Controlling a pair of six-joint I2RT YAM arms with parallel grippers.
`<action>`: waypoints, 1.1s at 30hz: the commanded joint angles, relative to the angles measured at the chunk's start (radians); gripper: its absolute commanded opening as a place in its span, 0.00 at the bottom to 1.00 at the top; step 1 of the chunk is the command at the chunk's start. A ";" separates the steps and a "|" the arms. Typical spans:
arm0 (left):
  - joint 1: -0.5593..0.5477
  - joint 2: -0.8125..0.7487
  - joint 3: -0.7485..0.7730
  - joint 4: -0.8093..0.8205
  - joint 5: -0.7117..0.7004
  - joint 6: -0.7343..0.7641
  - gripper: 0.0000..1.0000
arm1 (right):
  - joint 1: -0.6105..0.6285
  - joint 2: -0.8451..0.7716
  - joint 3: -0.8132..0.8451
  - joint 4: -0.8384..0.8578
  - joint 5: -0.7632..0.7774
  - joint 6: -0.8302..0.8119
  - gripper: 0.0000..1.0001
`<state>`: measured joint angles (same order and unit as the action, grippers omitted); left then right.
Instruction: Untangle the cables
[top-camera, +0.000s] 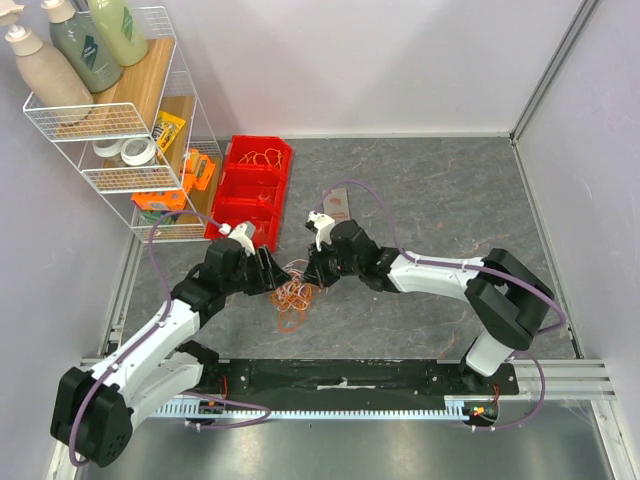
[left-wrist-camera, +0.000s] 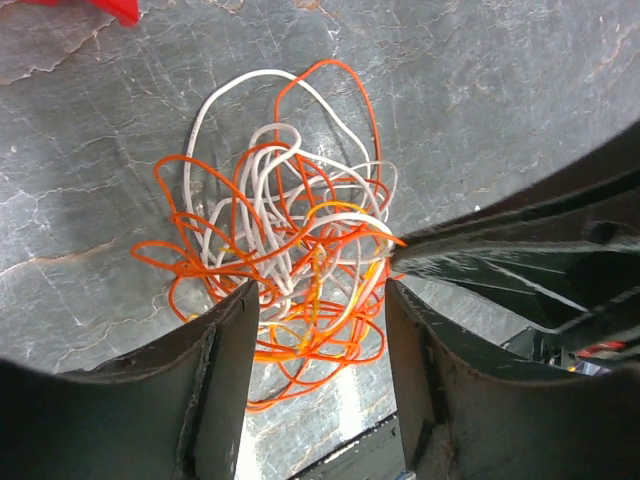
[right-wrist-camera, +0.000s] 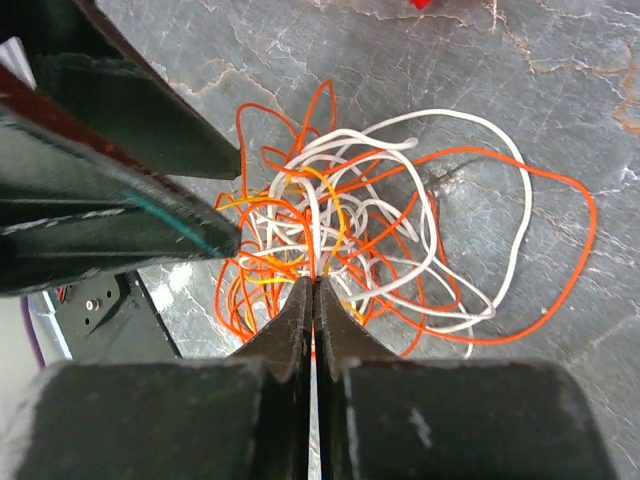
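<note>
Three bottles (top-camera: 85, 50), labels unreadable; right claw (right-wrist-camera: 315, 285) apparently pinching cables (right-wrist-camera: 335, 228).

I am looking down on the cables (top-camera: 294, 294), which are lying in one heap on the table (top-camera: 450, 200), left of its middle and near the front. The left gripper (left-wrist-camera: 320, 300) is hanging at the heap's left side and the right gripper (right-wrist-camera: 314, 288) at its right, both tips reaching in over the heap. Behind the heap and a little left, the compartment bin (top-camera: 236, 143) is sitting with loose wires (top-camera: 262, 157) in its rear section. Left of the bin, the wire rack (top-camera: 100, 122) is standing against the left wall. It is carrying bottles (top-camera: 85, 50) on top and white tubs (top-camera: 135, 150) on the shelf below.
</note>
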<state>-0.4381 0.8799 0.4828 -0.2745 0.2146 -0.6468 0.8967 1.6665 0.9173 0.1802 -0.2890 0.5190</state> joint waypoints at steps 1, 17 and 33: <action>0.002 0.028 -0.044 0.107 -0.012 -0.039 0.56 | 0.001 -0.124 0.002 -0.047 0.037 -0.005 0.00; 0.002 0.062 -0.102 0.127 -0.041 -0.014 0.02 | 0.001 -0.816 0.245 -0.721 0.676 -0.074 0.00; 0.004 -0.111 0.063 0.054 0.100 0.022 0.02 | 0.001 -0.848 0.056 -0.642 0.714 0.041 0.00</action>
<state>-0.4381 0.8459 0.3851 -0.1905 0.2325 -0.6838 0.8967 0.6876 1.1084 -0.4778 0.5171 0.4740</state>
